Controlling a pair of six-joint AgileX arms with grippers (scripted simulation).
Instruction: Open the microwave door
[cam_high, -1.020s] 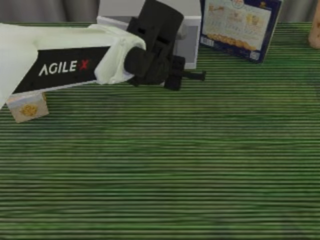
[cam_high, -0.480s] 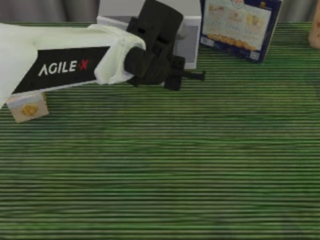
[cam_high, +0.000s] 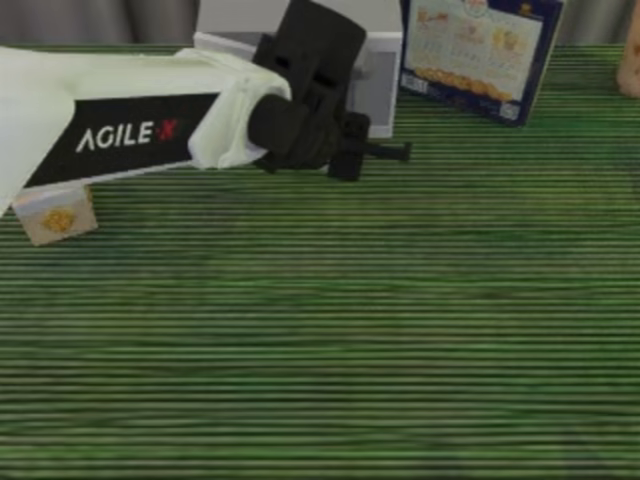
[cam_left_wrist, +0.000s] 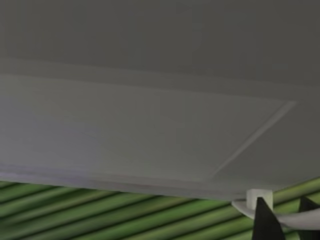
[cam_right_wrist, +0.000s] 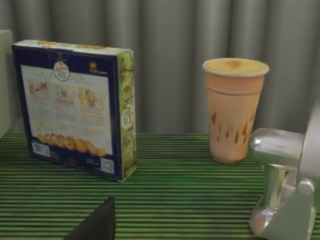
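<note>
Left arm reaches across the far left of the worktop to the microwave, which stands at the far edge, left of centre. Left gripper sits low at the front face, near the right end of the microwave door. In the left wrist view the door fills most of the frame, its window outline visible, and it looks shut or barely cracked. The pale handle curves along the door's edge, right at the black fingertips. Jaws seem to straddle the handle bar, but I cannot tell whether they are clenched on it or released.

Step in hand, as I judge it: get hold of the handle and swing the door out. To do it well, clamp squarely on the bar, then pull in an arc about the hinge side, not straight back, so the grip doesn't slip or drag the whole oven. Keep the wrist clear of the worktop.

Right arm is parked off the top view; its wrist camera shows a blue carton, an orange cup and a silver appliance. Right jaws: cannot tell.

Writing: "AGILE X" on the left arm. Carton print too small to read.
</note>
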